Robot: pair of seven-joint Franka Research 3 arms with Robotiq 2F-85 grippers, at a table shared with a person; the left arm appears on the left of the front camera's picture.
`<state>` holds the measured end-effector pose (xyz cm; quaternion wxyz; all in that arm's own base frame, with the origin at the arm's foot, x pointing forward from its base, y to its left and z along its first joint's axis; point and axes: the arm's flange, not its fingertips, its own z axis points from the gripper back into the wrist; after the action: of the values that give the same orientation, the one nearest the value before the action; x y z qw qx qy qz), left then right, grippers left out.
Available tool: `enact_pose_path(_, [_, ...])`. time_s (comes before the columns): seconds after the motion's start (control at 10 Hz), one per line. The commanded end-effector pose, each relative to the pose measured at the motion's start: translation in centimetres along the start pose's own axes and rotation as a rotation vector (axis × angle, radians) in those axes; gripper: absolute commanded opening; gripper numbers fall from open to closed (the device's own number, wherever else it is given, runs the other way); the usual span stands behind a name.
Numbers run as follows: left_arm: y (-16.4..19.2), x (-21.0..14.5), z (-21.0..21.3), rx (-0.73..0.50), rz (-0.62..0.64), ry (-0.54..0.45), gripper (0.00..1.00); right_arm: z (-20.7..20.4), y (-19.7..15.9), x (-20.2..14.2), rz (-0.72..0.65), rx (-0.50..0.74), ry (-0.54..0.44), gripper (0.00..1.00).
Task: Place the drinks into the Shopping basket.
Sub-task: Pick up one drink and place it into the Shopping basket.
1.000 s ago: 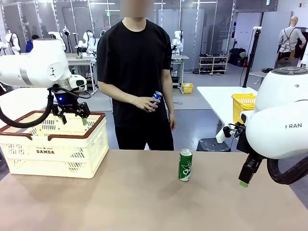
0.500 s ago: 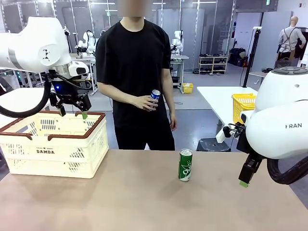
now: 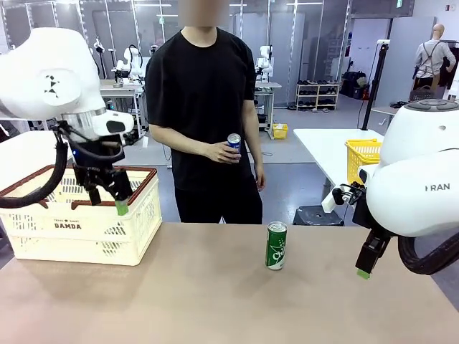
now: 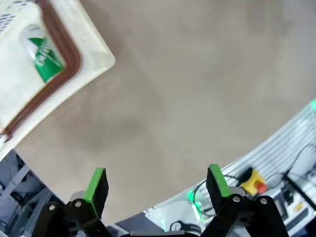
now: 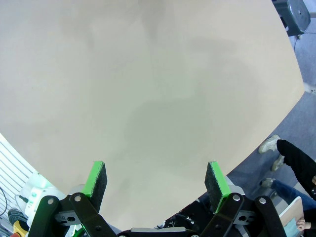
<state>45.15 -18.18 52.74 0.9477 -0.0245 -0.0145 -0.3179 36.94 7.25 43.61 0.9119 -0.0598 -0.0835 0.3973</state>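
A green drink can (image 3: 276, 246) stands upright on the tan table right of centre. The person behind the table holds a blue and white can (image 3: 234, 142) in one hand at waist height. The cream Shopping basket (image 3: 79, 228) with a brown rim sits at the table's left; another green can (image 4: 45, 53) lies inside it near a corner (image 4: 94, 54). My left gripper (image 3: 109, 197) hangs open in front of the basket's near right corner, with nothing between its fingers (image 4: 96, 183). My right gripper (image 3: 366, 266) is open above the table's right edge, apart from the cans, and empty (image 5: 155, 182).
A bright yellow mesh basket (image 3: 361, 157) rests on a white table behind the right arm. The person stands at the far edge, mid-table. Bare tabletop (image 3: 215, 301) spreads between the basket and the standing can.
The left arm swung toward the near side, from over the basket's middle to in front of its near right corner, gripper open throughout. The person raised the blue can slightly. The right arm stayed still.
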Motion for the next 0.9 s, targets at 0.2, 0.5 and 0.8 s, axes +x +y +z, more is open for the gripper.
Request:
enact_pose_path(0.2, [1.0, -1.7, -2.5, -0.076, -0.131, 0.1, 1.0, 0.0, -0.1, -0.1, 0.007, -0.003, 0.004, 1.0])
enact_pose_path(0.5, [3.7, -2.2, -3.9, -0.086, -0.081, 0.109, 1.0, 0.0, -0.1, -0.1, 0.007, -0.003, 0.004, 1.0])
enact_pose_path(0.8, [1.9, -1.9, -3.5, -0.058, -0.107, 0.101, 1.0, 0.0, 0.0, 0.0, 0.0, 0.0, 0.0, 1.0])
